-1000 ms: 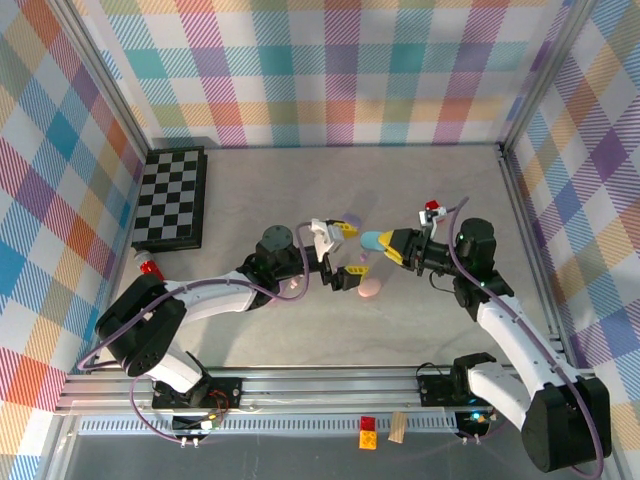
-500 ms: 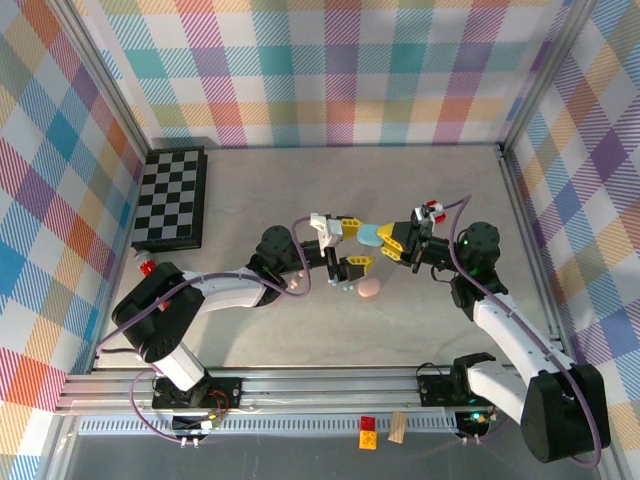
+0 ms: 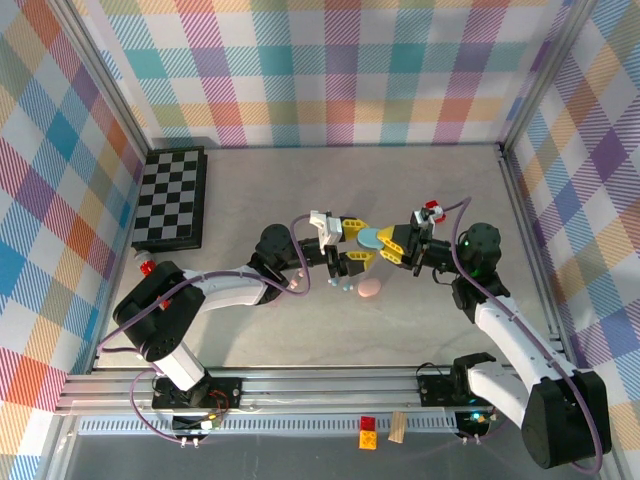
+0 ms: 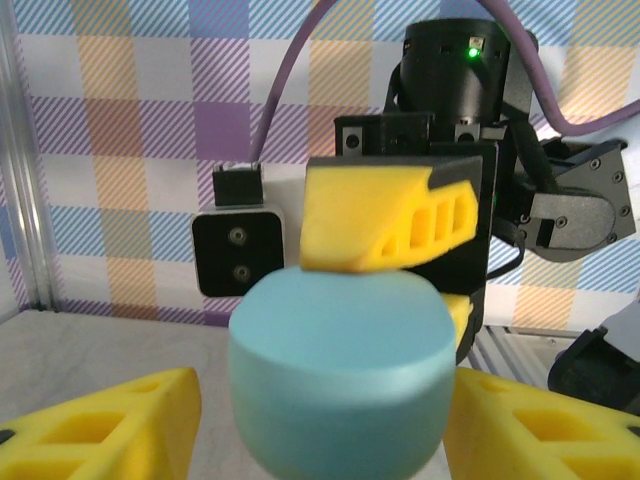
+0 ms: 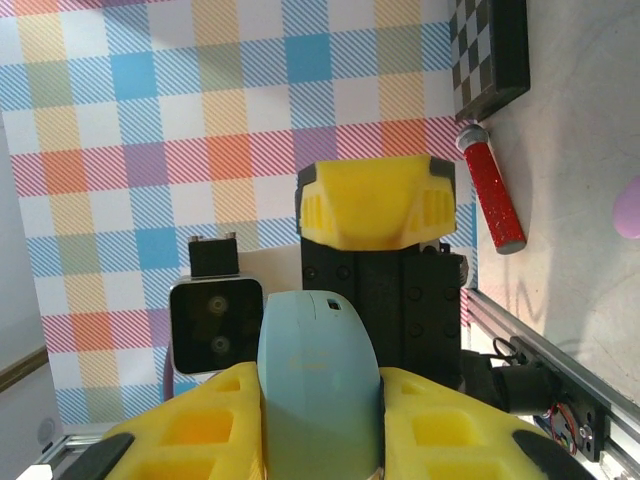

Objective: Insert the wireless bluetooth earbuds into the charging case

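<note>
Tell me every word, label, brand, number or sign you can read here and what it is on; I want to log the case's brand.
No text can be read in these pictures.
The pale blue charging case is plain on the faces shown. A small mark near its far end is too small to read.
The chessboard bears only black and white squares.
</note>
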`<state>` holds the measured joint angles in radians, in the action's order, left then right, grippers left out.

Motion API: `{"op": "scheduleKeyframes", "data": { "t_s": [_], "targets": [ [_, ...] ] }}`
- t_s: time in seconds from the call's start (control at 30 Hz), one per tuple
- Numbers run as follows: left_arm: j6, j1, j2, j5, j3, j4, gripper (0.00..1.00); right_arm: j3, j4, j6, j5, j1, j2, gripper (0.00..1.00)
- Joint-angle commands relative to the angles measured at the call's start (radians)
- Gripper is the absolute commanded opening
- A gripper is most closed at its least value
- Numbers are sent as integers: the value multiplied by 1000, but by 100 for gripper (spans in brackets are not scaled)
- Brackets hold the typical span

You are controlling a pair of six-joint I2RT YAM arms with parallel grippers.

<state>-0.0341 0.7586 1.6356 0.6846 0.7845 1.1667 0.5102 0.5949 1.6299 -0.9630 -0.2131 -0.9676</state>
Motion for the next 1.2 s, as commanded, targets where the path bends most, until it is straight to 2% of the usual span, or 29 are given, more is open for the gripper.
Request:
{"op": "scheduleKeyframes", "data": {
  "t_s": [0.0,0.2,0.5,0.77,0.9,1.17],
  "targets": [
    [-21,7,-13,33,32,49,61,13,-14,-32,-17,1,15,9],
    [-21,6,-13,37,35,40,57,19,-4,-31,-20,2,12,9],
    [-21,7,0,36,36,38,57,23,19,-25,-15,1,18,9],
    [-27,6,4,45,45,39,50,21,9,-31,-13,1,21,9],
    [-30,6,9,46,45,42,54,25,18,-30,-11,1,26,9],
    [-35,6,18,50,46,51,54,31,16,-31,-8,1,30,9]
  ]
}}
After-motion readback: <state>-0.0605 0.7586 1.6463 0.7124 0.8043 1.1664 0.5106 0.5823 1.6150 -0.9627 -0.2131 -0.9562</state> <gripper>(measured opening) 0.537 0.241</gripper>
